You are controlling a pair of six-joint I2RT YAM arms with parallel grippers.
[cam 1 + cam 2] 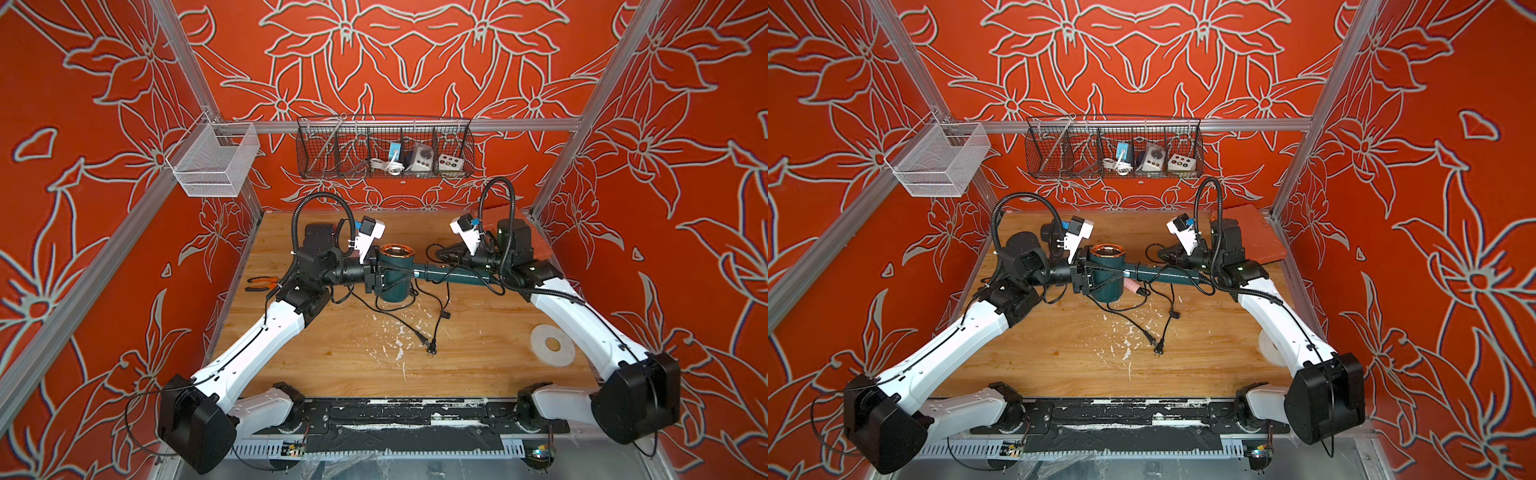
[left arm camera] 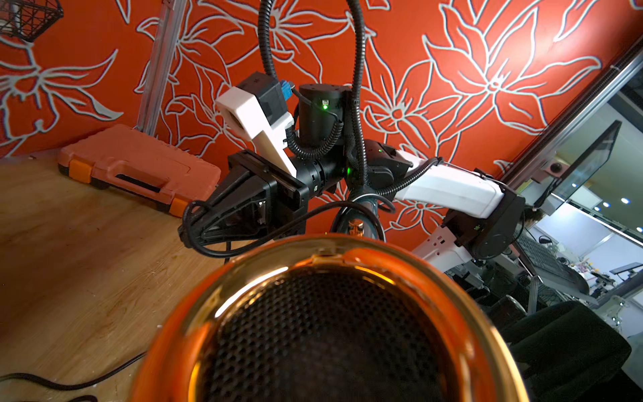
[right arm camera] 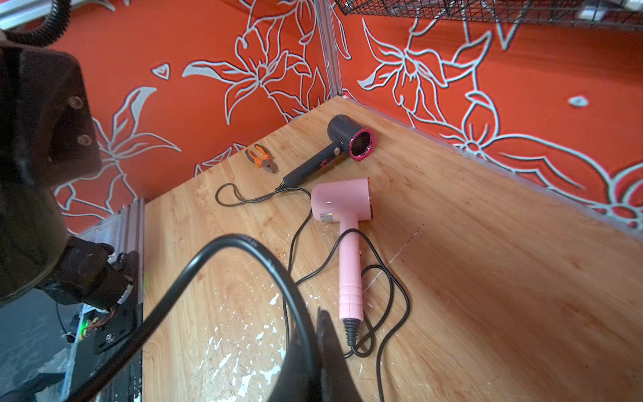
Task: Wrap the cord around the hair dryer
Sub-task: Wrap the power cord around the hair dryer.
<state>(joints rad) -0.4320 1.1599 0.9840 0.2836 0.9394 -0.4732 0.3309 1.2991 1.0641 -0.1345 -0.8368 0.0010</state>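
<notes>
Teal hair dryer (image 1: 394,294) is being grasped at its barrel by left gripper (image 1: 405,274); right gripper (image 2: 195,226) is clenching the cord (image 3: 240,239).

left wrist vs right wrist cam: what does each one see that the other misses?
Left wrist only: green hair dryer's copper-rimmed mesh end, orange tool case. Right wrist only: pink hair dryer, dark hair dryer, pliers. Both: right gripper shut on the cord, wooden table, red floral wall.
</notes>
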